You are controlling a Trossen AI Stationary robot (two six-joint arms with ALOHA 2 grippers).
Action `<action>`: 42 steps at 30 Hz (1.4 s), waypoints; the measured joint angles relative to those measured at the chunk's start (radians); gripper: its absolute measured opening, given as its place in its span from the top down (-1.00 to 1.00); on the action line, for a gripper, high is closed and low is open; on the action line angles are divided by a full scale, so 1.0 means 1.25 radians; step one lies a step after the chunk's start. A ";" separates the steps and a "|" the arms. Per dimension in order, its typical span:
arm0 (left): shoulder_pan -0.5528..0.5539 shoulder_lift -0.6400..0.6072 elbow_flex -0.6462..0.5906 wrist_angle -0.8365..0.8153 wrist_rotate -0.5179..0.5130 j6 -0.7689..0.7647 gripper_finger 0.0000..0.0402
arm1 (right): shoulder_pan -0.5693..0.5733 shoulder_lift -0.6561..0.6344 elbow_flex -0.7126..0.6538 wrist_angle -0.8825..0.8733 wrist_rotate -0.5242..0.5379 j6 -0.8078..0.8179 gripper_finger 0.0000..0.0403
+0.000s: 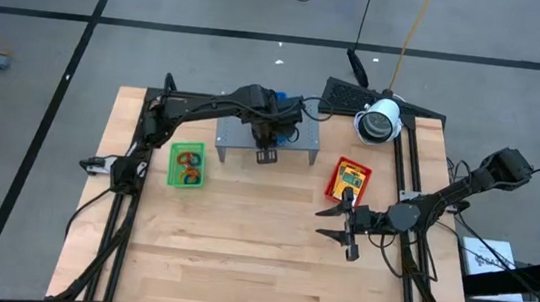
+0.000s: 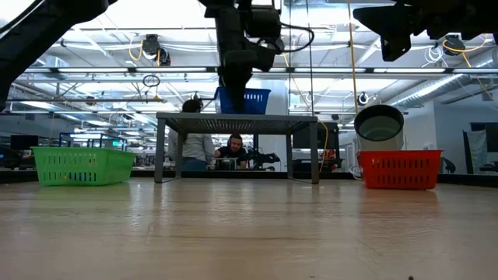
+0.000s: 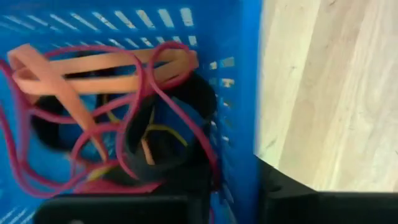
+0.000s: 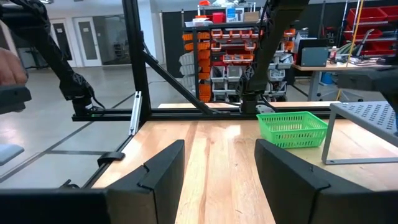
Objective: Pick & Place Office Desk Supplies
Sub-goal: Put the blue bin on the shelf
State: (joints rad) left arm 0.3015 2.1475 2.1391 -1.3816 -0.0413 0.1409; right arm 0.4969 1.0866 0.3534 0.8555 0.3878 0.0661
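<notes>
Left tool (image 1: 268, 143): astride side wall of blue tray (image 3: 245, 74) on shelf (image 1: 303, 142), beside rubber bands (image 3: 112, 62); grip unclear.
Right tool (image 1: 342, 229): waiting part open, empty, near tabletop's right edge.
Advice: lifting straight, avoiding snagging loops.

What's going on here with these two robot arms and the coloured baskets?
The left pincer is down at the blue basket on the grey shelf, astride its side wall, beside a tangle of rubber bands lying inside it. The right pincer hangs open above bare table near the red basket, holding nothing. A green basket sits on the table to the shelf's left.
</notes>
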 joint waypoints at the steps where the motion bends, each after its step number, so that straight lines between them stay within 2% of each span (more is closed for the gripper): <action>1: -0.002 -0.002 0.000 0.001 0.000 -0.001 0.68 | 0.000 0.000 0.000 0.000 0.000 0.000 0.08; 19: -0.010 -0.003 0.002 0.040 -0.010 -0.037 0.13 | 0.000 0.000 0.000 0.000 0.000 0.000 0.08; 22: -0.012 -0.003 0.002 0.040 -0.033 -0.037 0.07 | 0.000 0.000 0.000 0.000 0.000 0.000 0.08; 29: -0.028 -0.004 0.002 0.040 -0.111 -0.033 0.03 | 0.000 0.000 0.000 0.000 0.000 0.000 0.08; 42: -0.068 -0.005 0.003 0.039 -0.118 -0.013 0.02 | 0.000 0.000 0.000 0.000 0.000 0.000 0.08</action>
State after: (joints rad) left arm 0.2162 2.1418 2.1429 -1.3334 -0.1890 0.1242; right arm 0.4973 1.0866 0.3534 0.8555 0.3873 0.0662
